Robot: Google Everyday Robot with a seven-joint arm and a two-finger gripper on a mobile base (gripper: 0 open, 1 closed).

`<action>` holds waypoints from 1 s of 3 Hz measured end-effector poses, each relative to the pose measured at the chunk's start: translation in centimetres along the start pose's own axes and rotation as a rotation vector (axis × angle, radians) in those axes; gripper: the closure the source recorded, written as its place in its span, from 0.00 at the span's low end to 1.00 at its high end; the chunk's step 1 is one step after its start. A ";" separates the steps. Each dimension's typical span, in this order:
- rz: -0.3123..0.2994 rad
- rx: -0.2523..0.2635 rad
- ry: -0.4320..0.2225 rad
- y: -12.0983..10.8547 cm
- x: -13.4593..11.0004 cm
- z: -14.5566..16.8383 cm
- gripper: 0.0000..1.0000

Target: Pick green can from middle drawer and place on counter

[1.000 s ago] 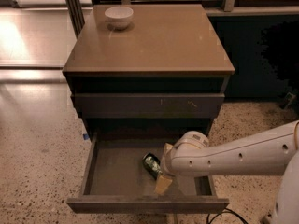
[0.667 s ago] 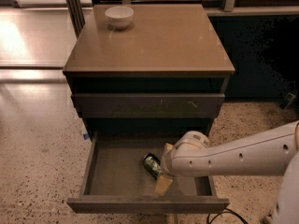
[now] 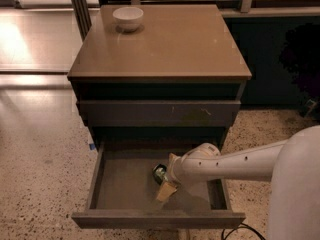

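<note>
The middle drawer [image 3: 125,181] is pulled out of the dark cabinet, and its grey-brown floor shows. The green can [image 3: 159,173] lies near the middle of that floor, its right side hidden by my arm. My gripper [image 3: 165,189] reaches down into the drawer from the right, right beside the can and just in front of it. The white arm [image 3: 240,163] crosses the drawer's right half. The counter [image 3: 165,44] is the glossy tan top of the cabinet, above and behind the open drawer.
A white bowl [image 3: 128,18] stands at the counter's back left corner. A shut drawer front with pale scuff marks [image 3: 160,113] sits above the open drawer. Speckled floor [image 3: 40,174] lies to the left. A dark wall panel [image 3: 280,59] is to the right.
</note>
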State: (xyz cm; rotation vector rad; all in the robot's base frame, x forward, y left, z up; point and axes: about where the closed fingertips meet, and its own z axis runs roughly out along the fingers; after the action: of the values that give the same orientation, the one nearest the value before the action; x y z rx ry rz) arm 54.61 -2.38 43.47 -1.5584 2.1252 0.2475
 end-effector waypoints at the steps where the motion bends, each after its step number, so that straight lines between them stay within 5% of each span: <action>1: 0.023 -0.020 -0.073 -1.7 -0.1 3.0 0.00; 3: 0.027 -0.031 -0.070 -1.7 0.2 4.8 0.00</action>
State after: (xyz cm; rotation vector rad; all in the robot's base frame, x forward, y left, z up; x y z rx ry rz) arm 57.51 -1.15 39.50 -1.5172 2.0984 0.3404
